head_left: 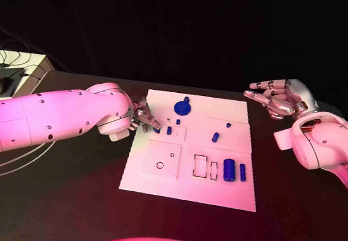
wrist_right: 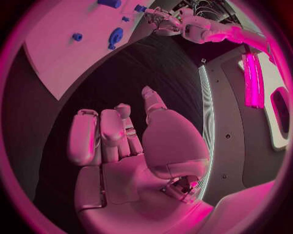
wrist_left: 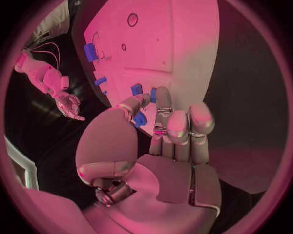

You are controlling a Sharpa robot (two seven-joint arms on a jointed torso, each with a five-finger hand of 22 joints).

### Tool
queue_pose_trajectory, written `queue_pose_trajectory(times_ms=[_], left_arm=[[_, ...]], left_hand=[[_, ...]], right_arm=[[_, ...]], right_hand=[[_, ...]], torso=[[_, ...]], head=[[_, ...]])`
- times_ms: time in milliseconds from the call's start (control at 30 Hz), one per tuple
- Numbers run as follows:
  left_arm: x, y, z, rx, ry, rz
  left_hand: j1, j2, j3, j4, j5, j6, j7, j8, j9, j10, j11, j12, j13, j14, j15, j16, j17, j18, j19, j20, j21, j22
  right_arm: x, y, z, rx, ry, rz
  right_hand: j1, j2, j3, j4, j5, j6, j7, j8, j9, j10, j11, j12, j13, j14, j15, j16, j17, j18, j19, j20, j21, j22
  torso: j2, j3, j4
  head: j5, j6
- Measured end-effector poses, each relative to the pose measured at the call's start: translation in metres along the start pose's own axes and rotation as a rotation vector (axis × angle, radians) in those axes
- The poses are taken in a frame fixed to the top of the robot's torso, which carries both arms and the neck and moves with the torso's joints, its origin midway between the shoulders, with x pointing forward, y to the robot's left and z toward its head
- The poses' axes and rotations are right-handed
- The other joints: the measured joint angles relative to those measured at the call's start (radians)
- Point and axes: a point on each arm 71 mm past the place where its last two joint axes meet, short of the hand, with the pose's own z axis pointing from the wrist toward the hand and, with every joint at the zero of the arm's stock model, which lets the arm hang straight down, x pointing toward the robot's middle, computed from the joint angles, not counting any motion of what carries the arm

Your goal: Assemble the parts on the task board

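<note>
At the white board's left edge, a small blue peg was pinched by the left robot hand; the right robot hand was held spread, empty, above the counter.

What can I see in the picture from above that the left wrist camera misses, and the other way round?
From above: the whole white board, its big round blue piece, and both arms. Left wrist camera: close up, the left hand fingertips pinching a small blue piece at the board's edge. Both: the board, small blue pieces, and the right hand held off the board, holding nothing.
</note>
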Motion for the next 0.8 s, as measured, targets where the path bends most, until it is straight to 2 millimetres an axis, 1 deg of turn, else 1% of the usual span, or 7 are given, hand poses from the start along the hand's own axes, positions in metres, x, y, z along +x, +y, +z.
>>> queue_pose_trajectory(times_ms=[167, 233, 333, 533, 733, 767, 800], left_arm=[[0.0001, -0.0009, 0.0004, -0.001, 0.000, 0.002], [0.0001, -0.0012, 0.0006, -0.001, 0.000, 0.003], [-0.0001, -0.0016, 0.0012, -0.003, 0.000, 0.003], [-0.0004, -0.0025, 0.0019, -0.004, 0.002, 0.006], [-0.0003, -0.0032, 0.0023, -0.005, 0.005, 0.009], [0.0001, -0.0036, 0.0024, -0.005, 0.006, 0.011], [0.0003, -0.0038, 0.0025, -0.005, 0.007, 0.012]], left_hand=[[0.000, 0.000, 0.000, 0.000, 0.000, 0.000, 0.000, 0.000, 0.001, 0.000, 0.000, 0.000, 0.001, -0.001, 0.000, 0.005, 0.000, 0.000, 0.000, 0.000, 0.000, 0.000], [0.000, 0.000, 0.000, 0.000, 0.000, 0.000, 0.000, 0.000, 0.012, 0.000, 0.000, 0.000, 0.003, -0.001, 0.000, 0.009, 0.004, 0.000, 0.000, 0.000, 0.000, 0.002], [0.000, 0.000, -0.012, -0.012, 0.000, 0.002, -0.002, 0.000, 0.015, 0.002, 0.002, 0.000, 0.003, 0.000, -0.001, 0.018, 0.012, 0.000, 0.006, -0.002, 0.005, 0.005], [0.000, 0.000, -0.056, -0.056, -0.004, 0.013, 0.001, -0.007, 0.013, 0.004, 0.003, 0.000, -0.022, 0.002, -0.003, 0.026, 0.027, -0.001, 0.007, 0.000, 0.012, 0.010], [0.001, 0.001, -0.063, -0.063, -0.004, 0.031, 0.001, -0.020, -0.004, 0.004, 0.004, 0.003, -0.045, 0.002, -0.003, 0.030, 0.032, -0.001, 0.007, 0.000, 0.017, 0.014], [0.001, 0.001, -0.065, -0.065, -0.005, 0.033, 0.000, -0.024, -0.004, 0.004, 0.004, 0.007, -0.053, 0.002, -0.003, 0.034, 0.033, -0.007, 0.007, 0.000, 0.017, 0.014], [0.000, 0.001, -0.065, -0.065, -0.006, 0.035, 0.001, -0.027, -0.005, 0.004, 0.004, 0.008, -0.057, 0.002, -0.003, 0.034, 0.033, -0.007, 0.007, 0.000, 0.017, 0.015]], right_arm=[[0.0001, 0.0001, 0.0000, 0.000, 0.000, 0.000], [0.0002, 0.0001, 0.0000, 0.000, 0.000, 0.000], [0.0001, 0.0002, -0.0001, 0.000, 0.001, 0.000], [-0.0001, 0.0000, -0.0003, 0.000, 0.000, 0.000], [-0.0002, 0.0001, -0.0004, 0.000, 0.000, 0.000], [-0.0002, 0.0001, -0.0004, 0.000, 0.000, 0.000], [-0.0002, 0.0001, -0.0004, 0.000, 0.000, 0.000]], right_hand=[[0.000, 0.000, 0.000, 0.000, 0.000, 0.000, 0.000, 0.000, 0.000, 0.000, 0.000, 0.000, 0.000, 0.000, 0.000, 0.000, 0.000, 0.000, 0.000, 0.000, 0.000, 0.000], [0.000, 0.000, 0.000, 0.000, 0.000, 0.000, 0.000, 0.000, 0.000, 0.000, 0.000, 0.000, 0.000, 0.000, 0.000, 0.000, 0.000, 0.000, 0.000, 0.000, 0.000, 0.000], [0.000, 0.000, 0.000, 0.000, 0.000, 0.000, 0.000, 0.000, 0.000, 0.000, 0.000, 0.000, 0.000, 0.000, 0.000, 0.000, 0.000, 0.000, 0.000, 0.000, 0.000, 0.000], [0.000, 0.000, 0.000, 0.000, 0.000, 0.000, 0.000, 0.000, 0.000, 0.000, 0.000, 0.000, 0.000, 0.000, 0.000, 0.000, 0.000, 0.000, 0.000, 0.000, 0.000, 0.000], [0.000, 0.000, 0.000, 0.000, 0.000, 0.000, -0.001, 0.000, 0.000, 0.000, 0.000, 0.000, 0.000, 0.000, 0.000, 0.000, 0.000, 0.000, 0.000, 0.000, 0.000, 0.000], [0.000, 0.000, 0.000, 0.000, 0.000, 0.000, -0.001, 0.000, 0.000, 0.000, 0.000, 0.000, 0.000, 0.000, 0.000, 0.000, 0.000, 0.000, 0.000, 0.000, 0.000, 0.000], [0.000, 0.000, 0.000, 0.000, 0.000, 0.000, -0.001, 0.000, 0.000, 0.000, 0.000, 0.000, 0.000, 0.000, 0.000, 0.000, 0.000, 0.000, 0.000, 0.000, 0.000, 0.000]], torso=[[0.000, 0.0007, -0.0001], [0.000, 0.0011, -0.0002], [0.000, 0.0013, -0.0008], [0.000, 0.0019, -0.0011], [-0.001, 0.0016, -0.0009], [-0.001, 0.0015, -0.0009], [-0.001, 0.0014, -0.0008]], head=[[0.000, 0.000], [0.000, 0.000], [0.000, -0.001], [0.000, -0.002], [0.000, -0.004], [0.000, -0.004], [0.000, -0.004]])
